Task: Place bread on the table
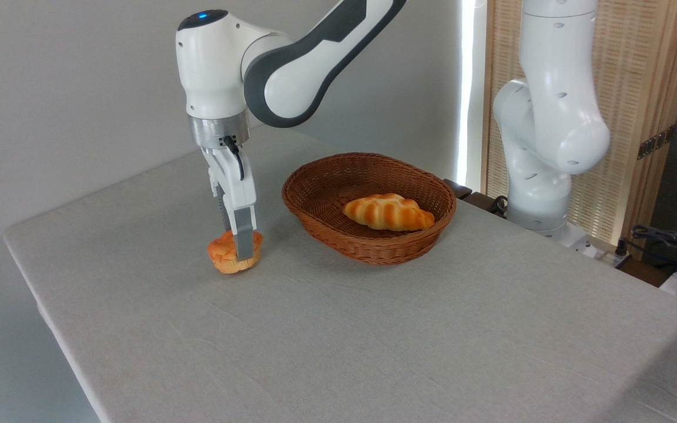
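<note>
The bread (223, 254), a small round bun with an orange-golden top and a paler ridged base, sits at the surface of the grey-white table (374, 335), left of the basket. My gripper (240, 249) points straight down over it. The near grey finger (245, 238) stands at the bun's front side, while the far finger is hidden behind it. The jaws are part open around the bread, whose base touches or nearly touches the cloth.
A brown oval wicker basket (368, 251) stands just right of the gripper and holds a longer braided golden loaf (388, 212). The arm's white base (541, 176) rises at the table's far right edge, with cables beyond it.
</note>
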Robot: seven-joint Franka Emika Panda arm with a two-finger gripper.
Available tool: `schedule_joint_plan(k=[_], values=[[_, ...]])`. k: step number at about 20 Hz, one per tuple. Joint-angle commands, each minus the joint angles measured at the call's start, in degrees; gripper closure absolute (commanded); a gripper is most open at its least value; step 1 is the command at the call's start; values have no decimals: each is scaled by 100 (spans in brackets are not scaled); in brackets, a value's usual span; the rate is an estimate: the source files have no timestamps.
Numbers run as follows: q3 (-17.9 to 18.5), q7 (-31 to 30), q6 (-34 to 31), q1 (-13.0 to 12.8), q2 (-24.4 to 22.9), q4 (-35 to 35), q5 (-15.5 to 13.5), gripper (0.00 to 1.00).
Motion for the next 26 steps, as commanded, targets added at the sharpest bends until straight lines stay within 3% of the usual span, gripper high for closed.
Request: schedule_joint_plan(k=[1,9,12,17,23,26], values=[[34,-125,-59,-4,-83,3,39,0],[86,-547,-480,31,-477,12,73,0],[499,-530,-752,22,-680,310,100,0],[947,-486,-1982,22,-716,1083,109,0],[1606,-451,-2185,31,-724,1462,109,0],[1756,-337,-2248,40,-724,1462,100,0]])
